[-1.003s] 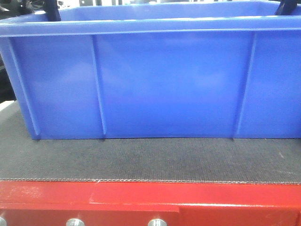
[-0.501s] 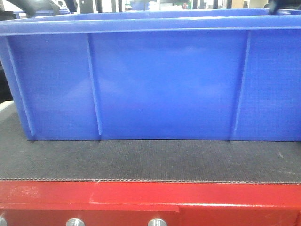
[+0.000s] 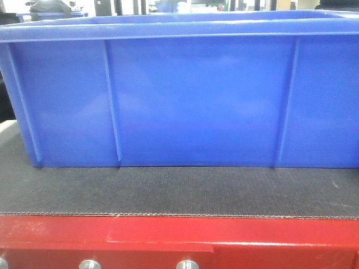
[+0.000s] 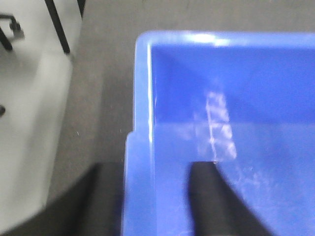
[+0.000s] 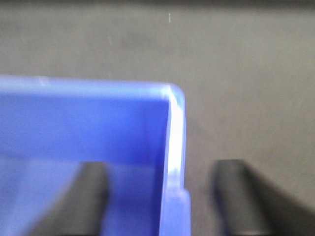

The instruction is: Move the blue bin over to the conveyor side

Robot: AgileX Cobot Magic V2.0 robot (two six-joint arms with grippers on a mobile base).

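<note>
The blue bin (image 3: 185, 95) is seen resting flat on the dark-grey belt (image 3: 179, 190), set back from the red frame (image 3: 179, 241) that edges the belt. In the left wrist view, the bin's side wall (image 4: 140, 147) is straddled by the left gripper (image 4: 147, 201), whose fingers are parted, one outside and one inside. The right gripper (image 5: 162, 201) is likewise spread across the opposite wall (image 5: 174, 147). Contact with the walls cannot be determined.
</note>
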